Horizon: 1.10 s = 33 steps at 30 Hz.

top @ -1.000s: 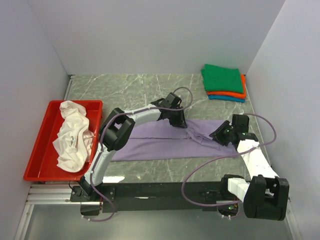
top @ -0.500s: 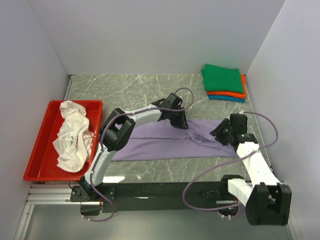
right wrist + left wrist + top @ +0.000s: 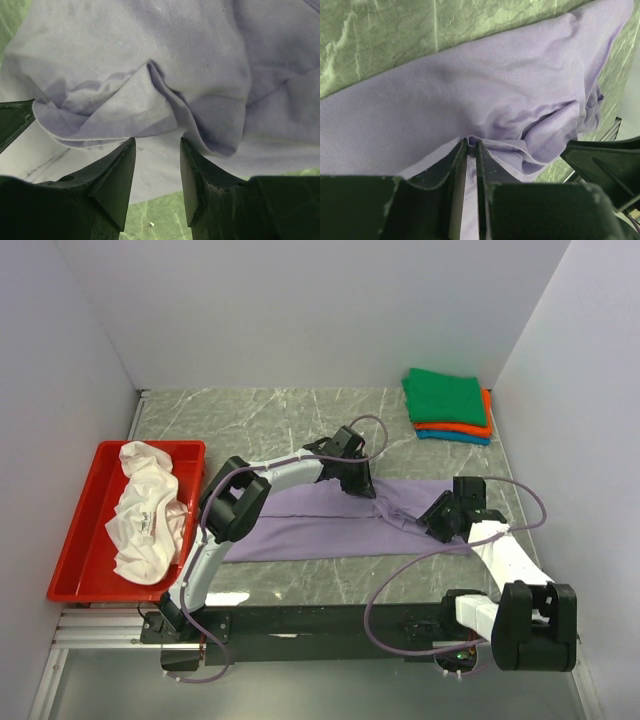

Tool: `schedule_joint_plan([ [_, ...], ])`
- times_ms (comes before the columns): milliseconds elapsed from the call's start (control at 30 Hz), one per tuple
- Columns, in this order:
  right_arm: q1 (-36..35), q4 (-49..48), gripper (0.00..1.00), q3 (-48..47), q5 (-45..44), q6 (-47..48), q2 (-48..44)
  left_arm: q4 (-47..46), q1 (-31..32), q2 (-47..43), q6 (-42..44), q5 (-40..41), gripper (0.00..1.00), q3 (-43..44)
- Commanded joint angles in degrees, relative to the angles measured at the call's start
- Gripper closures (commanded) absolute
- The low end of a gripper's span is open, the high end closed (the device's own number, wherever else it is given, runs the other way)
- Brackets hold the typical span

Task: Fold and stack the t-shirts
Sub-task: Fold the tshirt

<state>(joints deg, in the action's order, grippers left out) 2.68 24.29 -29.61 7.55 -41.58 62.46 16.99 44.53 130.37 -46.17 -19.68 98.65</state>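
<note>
The lavender t-shirt (image 3: 300,530) lies spread lengthwise across the middle of the table, bunched at its right end. My left gripper (image 3: 362,487) rests on its upper edge and is shut on a pinched fold of the lavender cloth (image 3: 471,144). My right gripper (image 3: 436,522) sits low over the crumpled right end, open (image 3: 157,144), its fingertips just short of a folded sleeve hem (image 3: 125,120) with nothing between them. A white t-shirt (image 3: 145,510) lies crumpled in the tray. The green t-shirt (image 3: 445,395) tops a folded stack over the orange (image 3: 460,428) and teal (image 3: 450,436) ones.
The red tray (image 3: 80,550) stands at the left edge of the table. The folded stack sits in the back right corner near the right wall. Bare marble (image 3: 250,415) shows behind the lavender shirt, and a narrow strip in front of it.
My right gripper has moved left and down onto the shirt's bunched right end and opened wider. The left gripper stayed in place and closed tighter on the cloth.
</note>
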Motion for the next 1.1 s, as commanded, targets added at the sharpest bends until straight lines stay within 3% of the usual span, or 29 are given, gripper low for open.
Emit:
schedule_joint_plan([
  [0,0.49,-3.46,0.52,-0.98,0.45,-0.96,1.78,-2.14,-0.24,-2.48,1.08,-1.23,0.82,0.67],
  [200,1.19,-3.55,0.63,-2.91,0.18,-0.87,2.67,-2.32,-0.41,-2.66,1.26,-1.32,0.82,0.22],
  [400,1.89,-2.32,0.94,-7.04,-0.43,-0.17,4.16,-1.61,-0.50,-2.92,1.88,-1.15,0.83,0.84],
  [500,2.07,-2.32,1.00,-9.68,-0.52,0.19,5.92,-1.44,-0.41,-3.27,2.05,-1.06,0.83,0.75],
  [967,2.07,-1.97,1.00,-18.47,1.59,2.74,14.63,-1.00,-1.11,-5.30,2.84,-0.71,0.87,-0.21],
  [1067,2.07,-0.75,0.87,-16.19,0.28,2.65,10.60,-1.00,-1.20,-4.95,2.93,-1.23,0.87,-0.21],
])
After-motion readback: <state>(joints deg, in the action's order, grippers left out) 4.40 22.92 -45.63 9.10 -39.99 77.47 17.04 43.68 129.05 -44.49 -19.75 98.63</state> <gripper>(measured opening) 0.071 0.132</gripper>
